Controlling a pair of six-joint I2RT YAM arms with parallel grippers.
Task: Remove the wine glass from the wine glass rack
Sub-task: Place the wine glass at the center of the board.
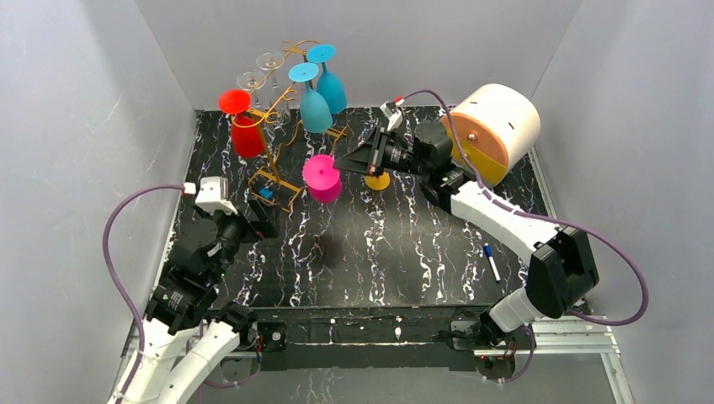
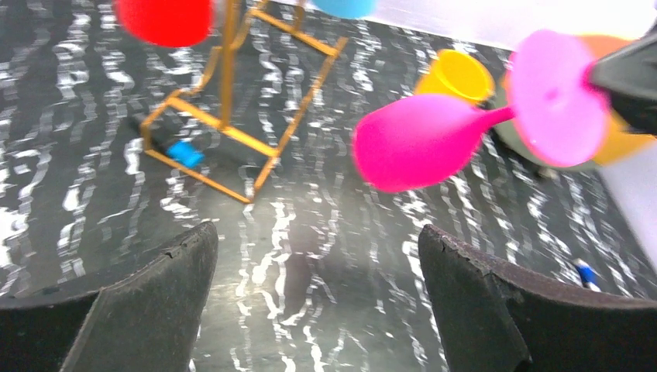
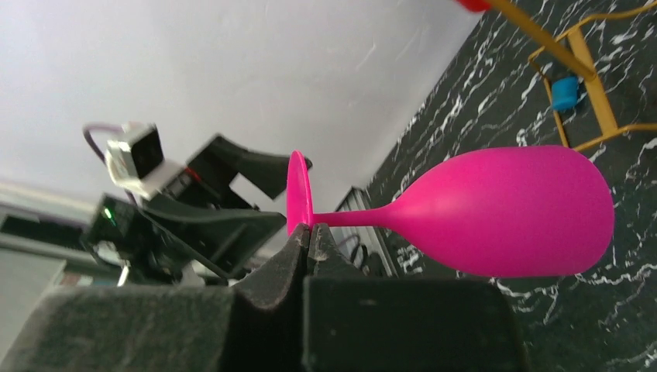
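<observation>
One magenta plastic wine glass (image 1: 322,178) hangs upside down mid-frame, clear of the golden-orange wire wine glass rack (image 1: 271,147) at upper left. The right claw (image 1: 343,160) is clamped on its foot; the left claw (image 1: 257,220) gapes empty at lower left. Risk: with so thin a pinch the glass could pivot and drop onto the black marbled counter (image 1: 404,252).

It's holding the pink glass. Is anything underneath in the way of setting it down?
Nothing visible. The pink wine glass hangs over bare table, held by its foot in the right jaws. The wine glass rack stands to its left and a yellow cup to its right, both apart from it.
</observation>
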